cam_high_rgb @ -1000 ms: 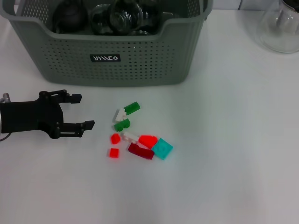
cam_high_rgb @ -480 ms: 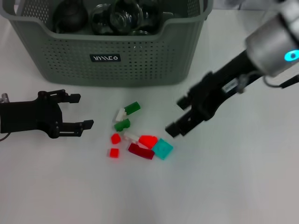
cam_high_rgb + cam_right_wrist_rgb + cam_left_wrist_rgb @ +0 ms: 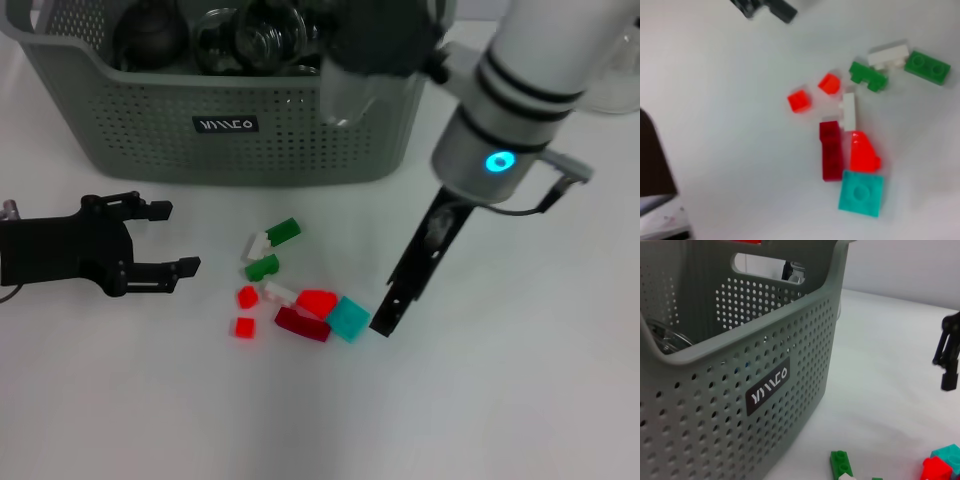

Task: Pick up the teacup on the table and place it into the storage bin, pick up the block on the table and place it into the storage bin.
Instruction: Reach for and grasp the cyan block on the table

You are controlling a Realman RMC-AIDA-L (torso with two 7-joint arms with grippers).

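Glassware sits in the storage bin (image 3: 230, 110) at the far left, and the blocks (image 3: 300, 295) lie loose on the bench near it. Right gripper (image 3: 385, 320) hangs just right of the teal block (image 3: 348, 318), jaws' state unclear, nothing lifted yet. Left gripper (image 3: 170, 240) idles at left, jaws spread.

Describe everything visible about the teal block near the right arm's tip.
The teal block is a flat, square, glossy plastic brick, apparently with one round stud on top. It lies flat on the white table at the end of the brick cluster nearest the right gripper, whose tip sits just beside it. It adjoins the bright red block and the dark red brick.
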